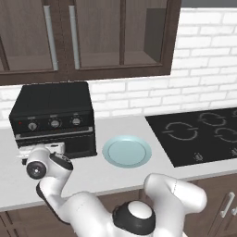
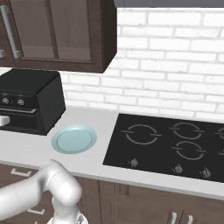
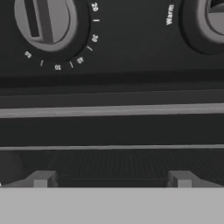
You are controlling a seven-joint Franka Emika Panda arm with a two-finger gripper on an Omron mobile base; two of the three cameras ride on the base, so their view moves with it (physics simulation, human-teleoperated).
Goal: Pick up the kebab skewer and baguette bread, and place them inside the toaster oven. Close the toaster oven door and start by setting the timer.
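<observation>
The black toaster oven [image 1: 53,109] stands at the left of the counter, also in the right base view [image 2: 26,98]. Its door [image 1: 76,143] is shut under a grey handle bar [image 3: 112,111]. My gripper [image 1: 39,148] hovers close in front of the door's left part, just below the knobs. In the hand view my gripper [image 3: 111,179] is open, with nothing between its fingertips [image 3: 41,179]. The numbered timer knob [image 3: 43,22] sits above and left of it, and a second knob [image 3: 210,17] is at the upper right. The kebab skewer and the baguette bread are out of view.
A pale blue plate [image 1: 126,151] lies bare on the counter right of the oven. A flat black cooktop [image 1: 199,134] fills the counter's right side. Dark wall cabinets [image 1: 92,37] hang above the oven. The white counter [image 1: 92,173] runs to a front edge near my arm.
</observation>
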